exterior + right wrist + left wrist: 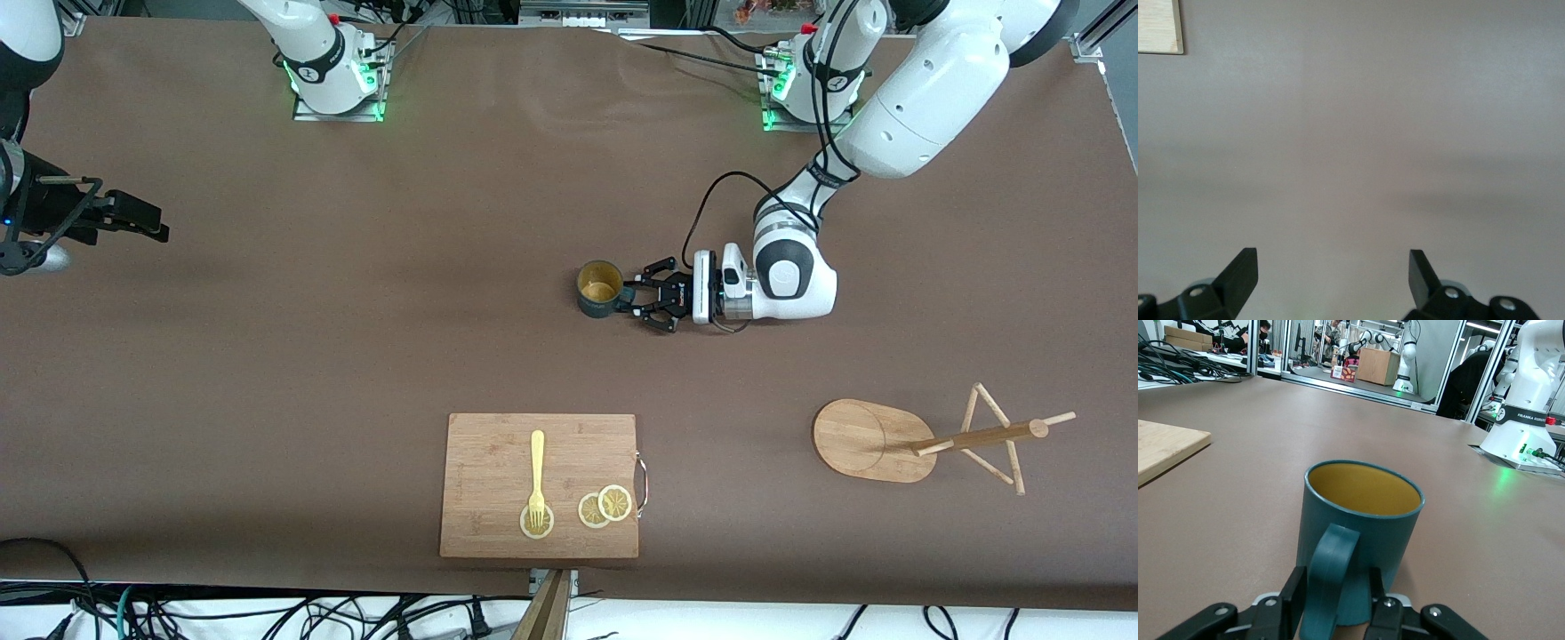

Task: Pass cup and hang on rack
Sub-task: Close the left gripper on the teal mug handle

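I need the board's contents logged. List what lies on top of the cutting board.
On the cutting board lie a yellow fork and three lemon slices. The fork's tines rest on one slice, hiding part of it; the other two overlap. Whatever is under the board cannot be seen.

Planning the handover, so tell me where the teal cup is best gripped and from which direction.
Grip the cup by its handle, coming in low along the table from the left arm's end. The cup stands upright with the handle sticking out toward that end, and the left end effector already has its fingers on either side of it. The right end effector waits open, away from the cup.
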Available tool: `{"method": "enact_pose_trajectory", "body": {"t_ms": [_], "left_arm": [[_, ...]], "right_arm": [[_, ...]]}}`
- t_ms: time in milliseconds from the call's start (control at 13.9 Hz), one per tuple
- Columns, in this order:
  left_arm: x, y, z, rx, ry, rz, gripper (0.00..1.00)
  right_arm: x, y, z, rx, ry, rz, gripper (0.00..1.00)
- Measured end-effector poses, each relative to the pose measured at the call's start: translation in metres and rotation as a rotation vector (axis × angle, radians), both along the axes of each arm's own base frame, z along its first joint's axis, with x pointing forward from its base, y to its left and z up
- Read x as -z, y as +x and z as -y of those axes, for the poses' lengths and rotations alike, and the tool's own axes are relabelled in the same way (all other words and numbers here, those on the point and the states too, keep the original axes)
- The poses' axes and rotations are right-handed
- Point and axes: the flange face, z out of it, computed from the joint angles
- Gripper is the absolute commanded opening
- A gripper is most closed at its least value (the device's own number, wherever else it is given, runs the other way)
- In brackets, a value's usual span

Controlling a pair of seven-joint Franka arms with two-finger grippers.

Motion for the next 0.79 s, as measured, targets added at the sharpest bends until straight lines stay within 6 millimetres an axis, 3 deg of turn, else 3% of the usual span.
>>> {"method": "enact_pose_trajectory", "body": {"t_ms": [144,216,361,577,793], "left_arm": [[0.000,0.000,0.000,0.004,-0.001,0.012,0.23],[0.001,0.000,0.000,0.005,-0.001,0.016,0.10],[0.001,0.000,-0.001,0.012,-0.004,0.033,0.00],[0.001,0.001,-0.007,0.007,-0.011,0.044,0.00],[-0.016,0.010,-0.040,-0.037,0.000,0.067,0.00]], "right_arm": [[0.000,0.000,0.000,0.000,0.000,0.000,1.00],[0.000,0.000,0.000,0.001,0.000,0.000,1.00],[0.000,0.000,0.001,0.002,0.000,-0.001,1.00],[0.000,0.000,0.002,0.004,0.000,-0.001,1.00],[0.000,0.000,0.003,0.006,0.000,-0.001,1.00]]}}
